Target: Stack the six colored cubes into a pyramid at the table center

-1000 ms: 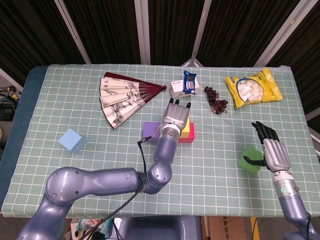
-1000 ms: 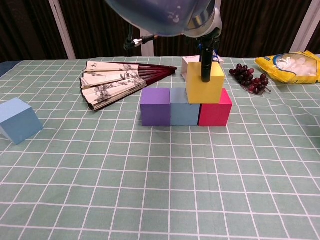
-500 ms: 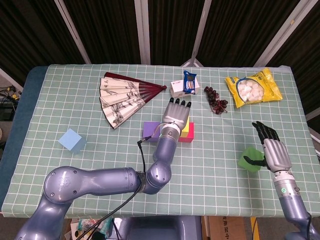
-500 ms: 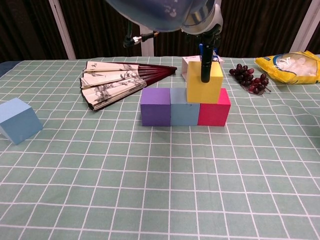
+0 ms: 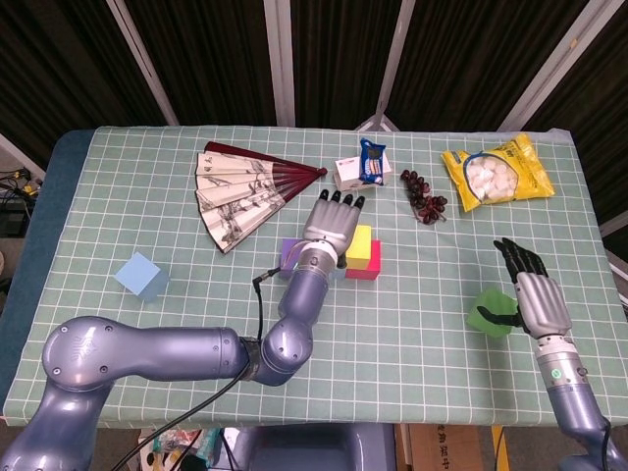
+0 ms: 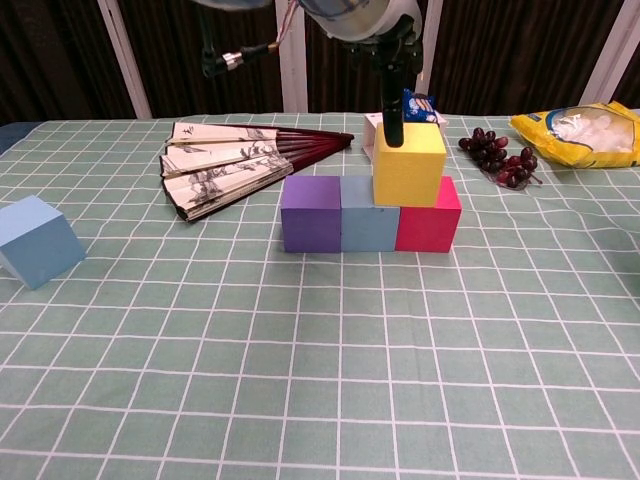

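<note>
Left hand: we find the left hand point(image 5: 332, 222) above the block row, fingers apart and extended, holding nothing; in the chest view one fingertip point(image 6: 394, 130) hangs at the upper left edge of the yellow cube point(image 6: 409, 164).
Yellow cube: it sits on the second tier, just right of the left hand, resting across the light blue cube point(image 6: 369, 213) and the pink cube point(image 6: 431, 216).
Base row: we see the purple cube point(image 6: 311, 213), light blue cube and pink cube touching side by side, directly beneath the left hand.
Right hand: the right hand point(image 5: 535, 294) has its thumb above the green cube point(image 5: 488, 314); its other fingers point up and away, and we cannot tell whether the cube is truly gripped.
Loose blue cube: a second blue cube point(image 5: 140, 276) lies well to the left of the left hand, tilted in the chest view.
Other items: beyond the left hand we note a folding fan point(image 5: 242, 188), a snack box point(image 5: 358, 171), grapes point(image 5: 424, 197) and a yellow bag point(image 5: 496, 172) on the checked tablecloth point(image 5: 412, 334).
</note>
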{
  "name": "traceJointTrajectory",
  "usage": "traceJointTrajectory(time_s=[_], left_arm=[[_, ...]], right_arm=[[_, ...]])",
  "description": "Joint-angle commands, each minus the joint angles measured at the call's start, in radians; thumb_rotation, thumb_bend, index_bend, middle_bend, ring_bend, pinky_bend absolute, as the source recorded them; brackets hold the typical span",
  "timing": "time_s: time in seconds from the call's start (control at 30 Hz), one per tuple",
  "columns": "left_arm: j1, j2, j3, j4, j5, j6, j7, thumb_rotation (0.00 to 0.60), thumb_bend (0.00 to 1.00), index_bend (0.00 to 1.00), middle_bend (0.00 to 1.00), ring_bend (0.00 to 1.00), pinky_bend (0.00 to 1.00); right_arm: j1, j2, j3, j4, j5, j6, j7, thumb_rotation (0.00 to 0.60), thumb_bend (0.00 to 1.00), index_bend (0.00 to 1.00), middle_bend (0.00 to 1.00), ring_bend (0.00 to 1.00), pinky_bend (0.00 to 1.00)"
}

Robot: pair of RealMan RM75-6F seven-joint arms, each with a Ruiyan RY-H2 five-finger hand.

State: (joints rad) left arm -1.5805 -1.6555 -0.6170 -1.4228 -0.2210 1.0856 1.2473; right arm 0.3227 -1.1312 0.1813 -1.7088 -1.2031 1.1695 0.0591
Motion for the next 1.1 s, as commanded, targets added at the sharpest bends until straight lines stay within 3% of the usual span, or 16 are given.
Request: traceJointTrajectory(time_s=[0.03, 0.3, 0.5, 0.63, 0.83, 1.1], left_arm=[[0.074, 0.07, 0.009, -0.128, 0.067, 0.083, -0.09, 0.6, 0.13, 0.0, 0.09, 0.06, 0.0], [0.232, 0.201, 0.101, -0.378, 0.191, 0.222, -0.202, 0.6, 0.13, 0.0, 0.09, 0.06, 0.0], [0.363, 0.307, 0.201, -0.561, 0.321, 0.305, -0.281, 0.6, 0.13, 0.0, 0.09, 0.06, 0.0], [0.46, 0.38, 0.296, -0.644, 0.443, 0.322, -0.337, 0.6, 0.09, 0.0, 0.09, 0.06, 0.0], [0.583, 0.472, 0.434, -0.67, 0.678, 0.251, -0.435, 0.6, 0.05, 0.0, 0.09, 0.06, 0.0], [0.727, 0.549, 0.641, -0.515, 1.136, 0.118, -0.597, 0.6, 0.03, 0.0, 0.13, 0.06, 0.0]], right_arm=[[-0.001, 0.0, 0.001, 0.0, 0.001, 0.0, 0.002, 0.6, 0.21, 0.0, 0.01, 0.0, 0.0], [-0.001, 0.002, 0.003, -0.007, -0.002, 0.005, 0.005, 0.6, 0.21, 0.0, 0.01, 0.0, 0.0], [-0.003, 0.004, 0.001, -0.013, -0.006, 0.007, 0.005, 0.6, 0.21, 0.0, 0.01, 0.0, 0.0], [-0.004, 0.004, -0.002, -0.015, -0.01, 0.007, 0.0, 0.6, 0.21, 0.0, 0.01, 0.0, 0.0], [-0.003, 0.003, -0.001, -0.012, -0.009, 0.009, -0.006, 0.6, 0.21, 0.0, 0.01, 0.0, 0.0], [-0.003, -0.004, -0.005, -0.001, -0.005, 0.012, -0.025, 0.6, 0.21, 0.0, 0.01, 0.0, 0.0]])
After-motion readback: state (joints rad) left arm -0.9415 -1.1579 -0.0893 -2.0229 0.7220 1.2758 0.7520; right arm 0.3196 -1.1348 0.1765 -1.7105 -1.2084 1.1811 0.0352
